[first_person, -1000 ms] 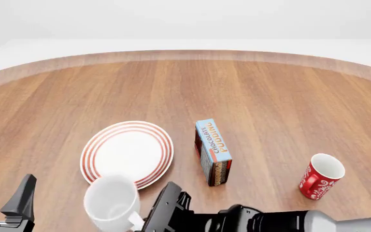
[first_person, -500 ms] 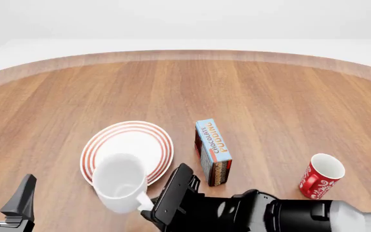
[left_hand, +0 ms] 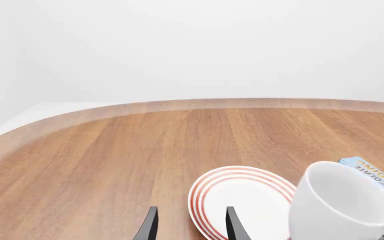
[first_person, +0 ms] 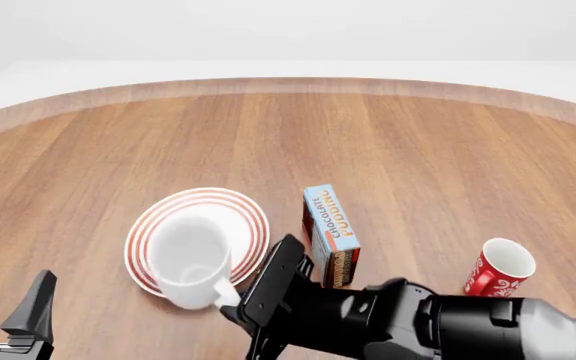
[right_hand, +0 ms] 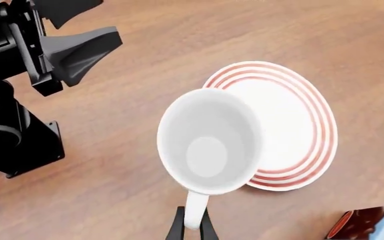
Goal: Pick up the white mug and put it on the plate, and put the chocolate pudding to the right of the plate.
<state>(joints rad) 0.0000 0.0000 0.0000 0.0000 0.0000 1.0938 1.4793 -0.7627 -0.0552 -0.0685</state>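
The round wooden table (first_person: 388, 142) lies mostly bare toward its curved far edge. Near its near edge sits the round white plate with red rim rings (first_person: 243, 214), nothing resting flat on it. The black right arm reaches in low from the near right, its gripper (right_hand: 190, 227) pinched on the loop handle of the glossy plain white mug (first_person: 190, 259), which hangs empty, mouth up, over the plate's near rim. The left gripper (left_hand: 188, 227) waits at the near left corner, fingers narrowly parted around nothing. The light blue chocolate pudding carton (first_person: 330, 225) stands just right of the plate; a red mug with white swirls (first_person: 498, 274) stands further right, empty.
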